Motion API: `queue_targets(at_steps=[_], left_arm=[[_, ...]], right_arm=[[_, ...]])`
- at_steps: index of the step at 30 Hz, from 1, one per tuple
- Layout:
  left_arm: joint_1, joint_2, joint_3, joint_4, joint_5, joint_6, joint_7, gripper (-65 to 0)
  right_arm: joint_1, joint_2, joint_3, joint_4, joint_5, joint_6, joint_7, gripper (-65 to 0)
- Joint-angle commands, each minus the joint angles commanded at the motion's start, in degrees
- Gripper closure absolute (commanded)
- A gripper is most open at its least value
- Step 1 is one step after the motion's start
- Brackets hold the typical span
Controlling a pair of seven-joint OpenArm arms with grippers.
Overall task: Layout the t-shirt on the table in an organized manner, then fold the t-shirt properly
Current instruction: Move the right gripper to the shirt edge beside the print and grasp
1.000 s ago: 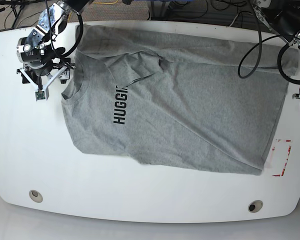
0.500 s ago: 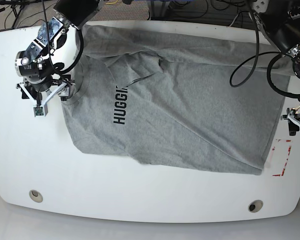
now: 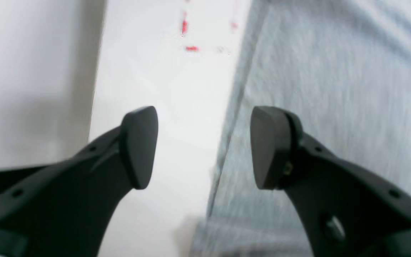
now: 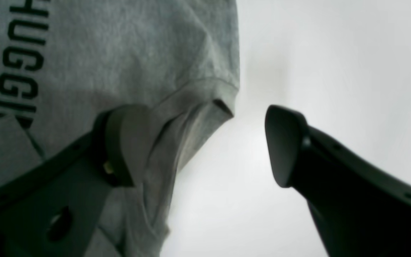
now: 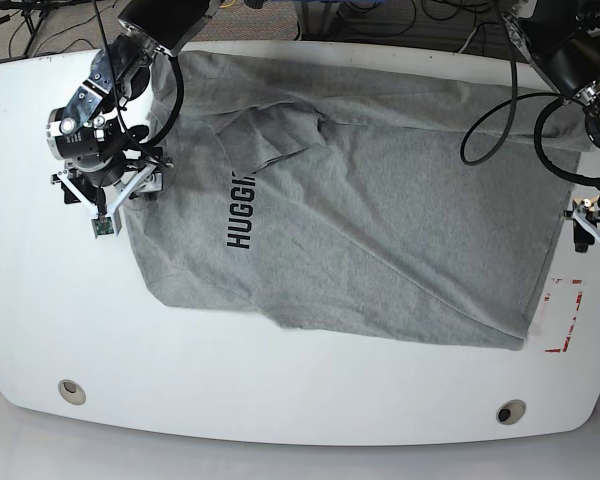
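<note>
flanking one t-shirt, two gaping pincers

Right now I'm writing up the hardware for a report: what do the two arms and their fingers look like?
Both grippers end in matte black fingers with rounded, paddle-like pads and small holes along the shanks. The right gripper has a white bracket frame under a round black-and-silver wrist joint, plus a small green circuit board. The left gripper shows white brackets too. Black cables loop along both black arms.

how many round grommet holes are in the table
2: one grommet hole near the front edge on the base view's left, the other hole on its right. The t-shirt may hide more.
</note>
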Motion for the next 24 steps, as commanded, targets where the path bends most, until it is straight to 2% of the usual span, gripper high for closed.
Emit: queue_targets(at_steps=[4, 10, 14, 20, 24], left_arm=[[1.32, 0.18, -3.52, -0.09, 0.0, 0.0, 3.34, -38.5], [4.92, 2.37, -4.48, 3.25, 0.0, 0.0, 3.78, -38.5], [10.29, 2.55, -4.22, 8.18, 0.0, 0.0, 4.48, -38.5], [14.15, 3.16, -4.4, 9.23, 0.0, 0.0, 4.84, -38.5], [16.0, 3.34, -4.48, 9.23, 0.0, 0.0, 4.66, -38.5]], right_arm=[[-1.76, -0.26, 0.09, 0.09, 4.22, 0.0, 0.09, -46.6], [-4.4, 0.09, 0.0, 0.26, 8.09, 0.0, -0.09, -46.6], [-7.38, 0.18, 0.0, 0.35, 10.9, 0.0, -0.09, -46.6], [-12.04, 1.49, -1.67, 0.35, 18.11, 0.0, 0.0, -46.6], [-14.24, 3.78, -3.69, 0.35, 21.71, 0.0, 0.09, -46.6]])
